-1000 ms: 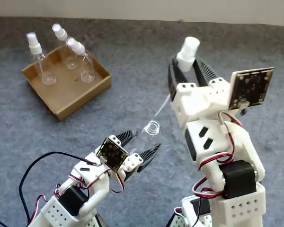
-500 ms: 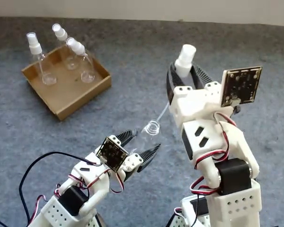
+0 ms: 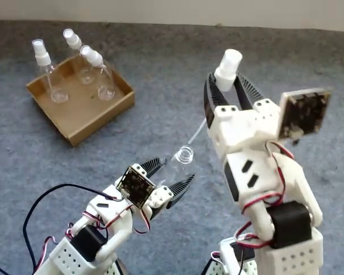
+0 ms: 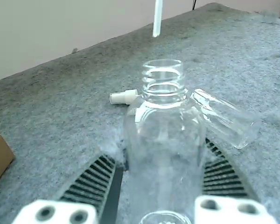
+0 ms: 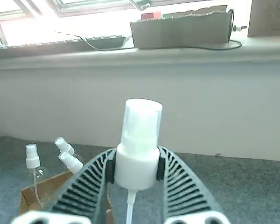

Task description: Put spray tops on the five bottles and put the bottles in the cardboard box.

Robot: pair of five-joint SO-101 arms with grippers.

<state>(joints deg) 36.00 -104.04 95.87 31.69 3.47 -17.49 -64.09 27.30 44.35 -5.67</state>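
Grey carpeted desk (image 3: 160, 74) underneath it all, and at far left the shallow brown cardboard box (image 3: 103, 117) holds 3 clear plastic bottles with white spray tops (image 3: 101, 77), standing upright. On the right, the right end effector (image 3: 225, 80) is raised, pinching a white spray top (image 3: 228, 62) whose thin dip tube (image 3: 196, 133) hangs toward the left arm. Near centre, the left end effector (image 3: 176, 170) is pinching an uncapped clear bottle (image 4: 164, 140), neck open. Beyond it on the desk lie 1 more clear bottle (image 4: 226, 119) and 1 loose white spray top (image 4: 123, 97).
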